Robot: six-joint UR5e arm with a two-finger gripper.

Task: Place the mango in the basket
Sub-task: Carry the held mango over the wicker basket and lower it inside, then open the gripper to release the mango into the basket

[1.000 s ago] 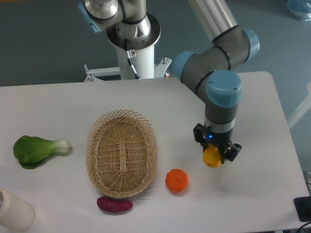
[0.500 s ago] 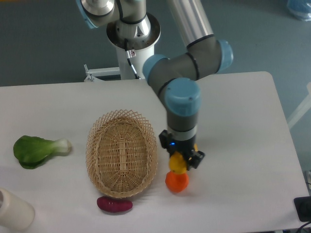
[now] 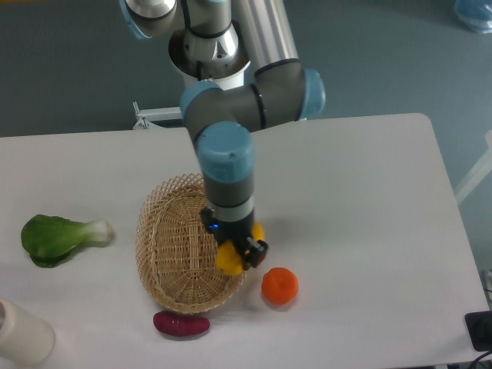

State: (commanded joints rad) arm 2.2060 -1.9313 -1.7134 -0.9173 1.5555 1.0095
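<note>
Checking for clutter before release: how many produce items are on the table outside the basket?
3: a green leafy bok choy far left, a round orange citrus fruit right of the oval woven wicker basket, a dark purple-red oblong vegetable at its front edge.

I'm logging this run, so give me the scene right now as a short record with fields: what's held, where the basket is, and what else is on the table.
gripper: shut on the mango
mango position: over the right rim of the basket, not released
basket contents: nothing visible inside
orange: on the table, right of the basket
purple vegetable: on the table, just in front of the basket
leafy green: far left
</note>
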